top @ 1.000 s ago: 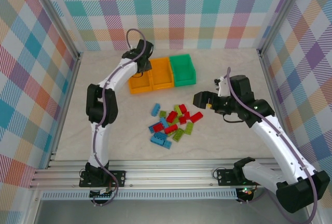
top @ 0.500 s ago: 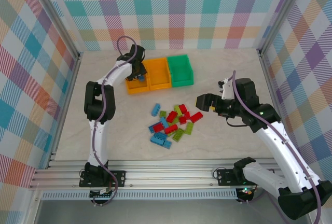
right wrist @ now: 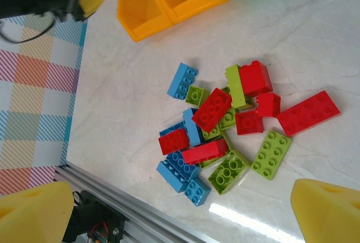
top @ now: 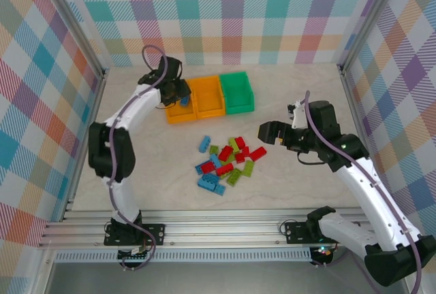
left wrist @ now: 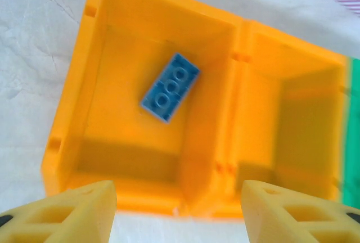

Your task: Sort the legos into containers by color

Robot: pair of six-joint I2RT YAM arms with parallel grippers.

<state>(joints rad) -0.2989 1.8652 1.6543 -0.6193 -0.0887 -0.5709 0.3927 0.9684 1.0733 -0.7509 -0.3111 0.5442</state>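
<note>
A blue lego (left wrist: 170, 87) lies flat on the floor of the left orange container (left wrist: 63, 142). My left gripper (left wrist: 180, 214) hovers above that bin's near wall, open with nothing between its fingers. From above, the left gripper (top: 178, 94) is at the left end of the container row: left orange (top: 178, 114), middle orange (top: 208, 98), green (top: 240, 92). The remaining legos (top: 228, 160), blue, red and lime green, lie in a loose pile mid-table. My right gripper (top: 266, 133) hangs open just right of the pile, above it, with the legos (right wrist: 225, 125) spread below its fingers.
An aluminium rail (top: 218, 229) runs along the table's near edge, close to the pile's blue bricks (right wrist: 185, 178). Checked walls and metal posts (top: 102, 76) enclose the table. The middle orange container (left wrist: 292, 119) shows no bricks inside.
My left gripper opened and the blue lego now lies in the left orange container. The left arm swung out to the left. The right gripper rose slightly, then held still.
</note>
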